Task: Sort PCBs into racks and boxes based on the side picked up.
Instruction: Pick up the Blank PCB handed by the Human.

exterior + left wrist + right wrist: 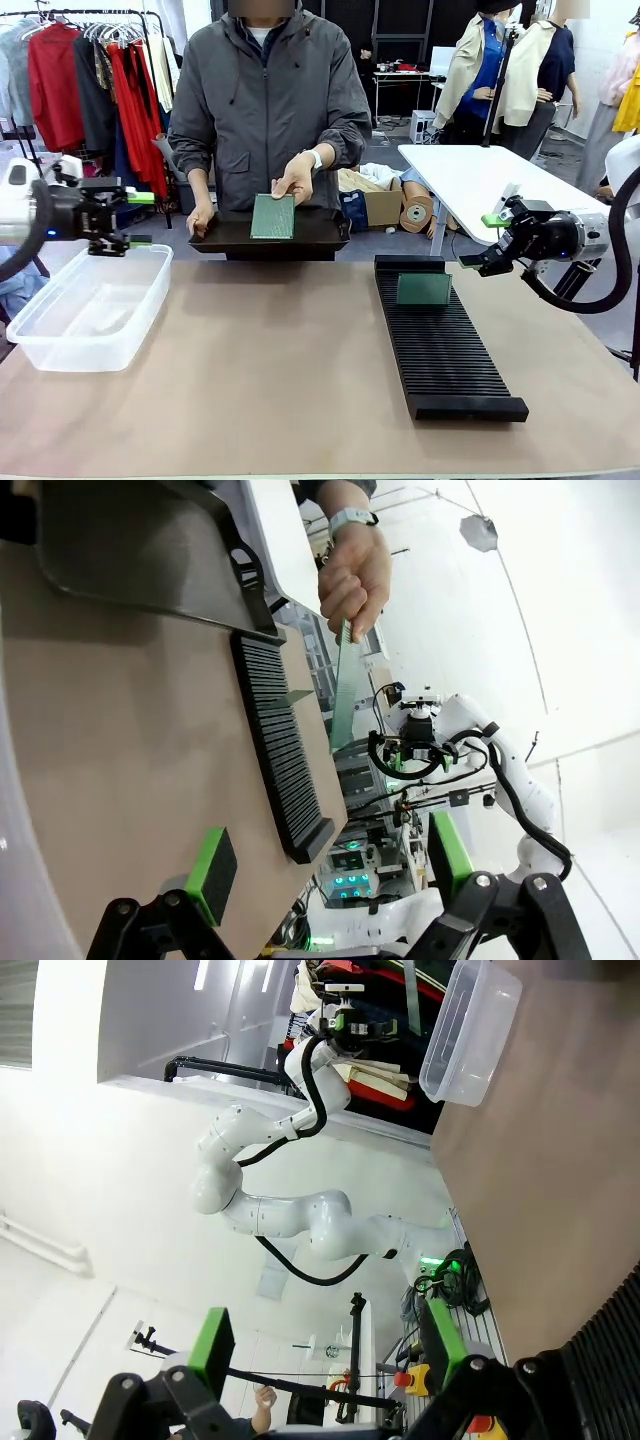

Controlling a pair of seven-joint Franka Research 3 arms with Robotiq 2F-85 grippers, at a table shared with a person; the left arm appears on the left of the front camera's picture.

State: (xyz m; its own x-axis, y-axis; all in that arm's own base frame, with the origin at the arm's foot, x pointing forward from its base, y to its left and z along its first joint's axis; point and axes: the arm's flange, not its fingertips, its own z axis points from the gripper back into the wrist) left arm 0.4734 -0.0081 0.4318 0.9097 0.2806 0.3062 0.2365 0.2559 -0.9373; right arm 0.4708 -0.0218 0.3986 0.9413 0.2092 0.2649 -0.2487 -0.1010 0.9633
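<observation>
A person's hand holds a green PCB (pixel 272 216) upright over the dark flat tray (pixel 322 238) at the table's far edge; the left wrist view catches this PCB (pixel 342 685) edge-on under the hand. A second PCB (pixel 424 289) stands in a far slot of the long black rack (pixel 445 350), right of centre. The clear box (pixel 90 305) sits at the left. My left gripper (pixel 140 218) hovers open above the box's far corner. My right gripper (pixel 482 243) hangs open beyond the rack's far right end. Both hold nothing.
The person stands at the far side, the other hand gripping the tray's left end. Bare brown tabletop (pixel 270 370) lies between box and rack. A white table (pixel 480 175) stands behind the right arm. The right wrist view has the box (pixel 470 1030) far off.
</observation>
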